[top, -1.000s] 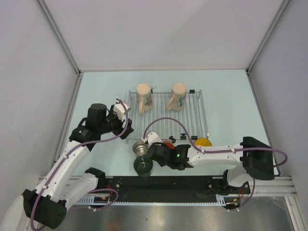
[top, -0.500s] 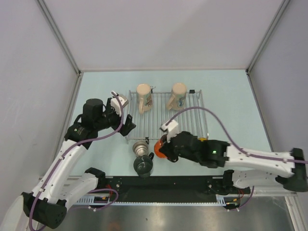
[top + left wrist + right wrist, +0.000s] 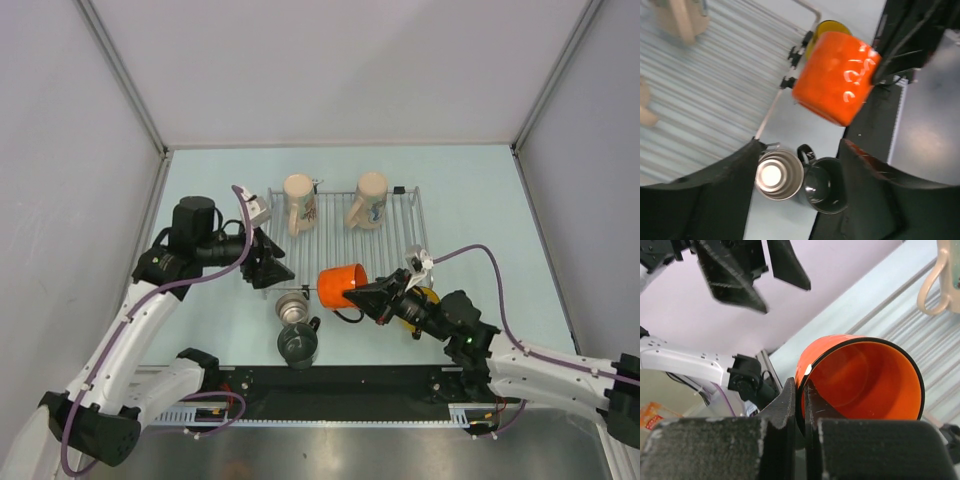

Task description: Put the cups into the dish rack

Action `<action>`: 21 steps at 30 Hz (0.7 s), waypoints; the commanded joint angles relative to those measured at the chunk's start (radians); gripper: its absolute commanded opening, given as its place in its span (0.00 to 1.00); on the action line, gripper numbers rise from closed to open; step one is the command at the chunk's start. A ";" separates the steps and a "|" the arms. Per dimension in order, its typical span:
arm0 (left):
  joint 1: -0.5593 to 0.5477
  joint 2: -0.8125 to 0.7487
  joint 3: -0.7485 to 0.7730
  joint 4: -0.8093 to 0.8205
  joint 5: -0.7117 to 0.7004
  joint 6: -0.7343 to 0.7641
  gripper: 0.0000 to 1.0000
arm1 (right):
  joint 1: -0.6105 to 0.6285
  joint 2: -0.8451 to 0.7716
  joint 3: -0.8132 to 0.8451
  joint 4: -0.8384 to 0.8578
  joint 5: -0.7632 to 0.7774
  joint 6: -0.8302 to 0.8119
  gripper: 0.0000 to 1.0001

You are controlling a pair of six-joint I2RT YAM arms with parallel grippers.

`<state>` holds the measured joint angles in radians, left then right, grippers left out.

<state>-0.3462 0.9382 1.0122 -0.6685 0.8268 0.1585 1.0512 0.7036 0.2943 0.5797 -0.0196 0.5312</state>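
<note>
My right gripper (image 3: 372,297) is shut on the rim of the orange mug (image 3: 345,285) and holds it tilted in the air over the dish rack's (image 3: 400,240) front edge. One finger is inside the mug and one outside (image 3: 801,390). Two cream mugs (image 3: 299,203) (image 3: 368,200) lie at the rack's far side. The steel mug (image 3: 291,308) and the dark grey-green mug (image 3: 298,345) stand side by side on the table before the rack. The yellow mug (image 3: 425,297) is partly hidden behind my right arm. My left gripper (image 3: 272,262) is open and empty above the steel mug (image 3: 778,175).
The black base rail (image 3: 350,385) runs along the near edge just in front of the dark mug. Grey walls close in the left, right and far sides. The rack's middle and right bars (image 3: 715,90) are bare on the near side.
My right gripper has lifted the orange mug off the table and carried it over the rack's front edge. My left gripper has swung right toward the steel mug.
</note>
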 commanded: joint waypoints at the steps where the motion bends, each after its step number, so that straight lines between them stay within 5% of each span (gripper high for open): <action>1: 0.007 0.011 -0.003 -0.005 0.228 -0.005 0.77 | -0.065 0.118 -0.018 0.731 -0.097 0.087 0.00; 5: 0.007 -0.012 -0.021 0.017 0.294 -0.013 0.83 | -0.156 0.255 0.017 0.963 -0.154 0.194 0.00; 21: 0.007 -0.049 -0.159 0.268 0.322 -0.223 0.83 | -0.183 0.545 0.353 1.014 -0.206 0.349 0.00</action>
<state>-0.3447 0.8986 0.8673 -0.5259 1.1358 0.0303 0.8501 1.2201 0.5507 1.2034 -0.2081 0.8349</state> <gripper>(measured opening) 0.831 0.047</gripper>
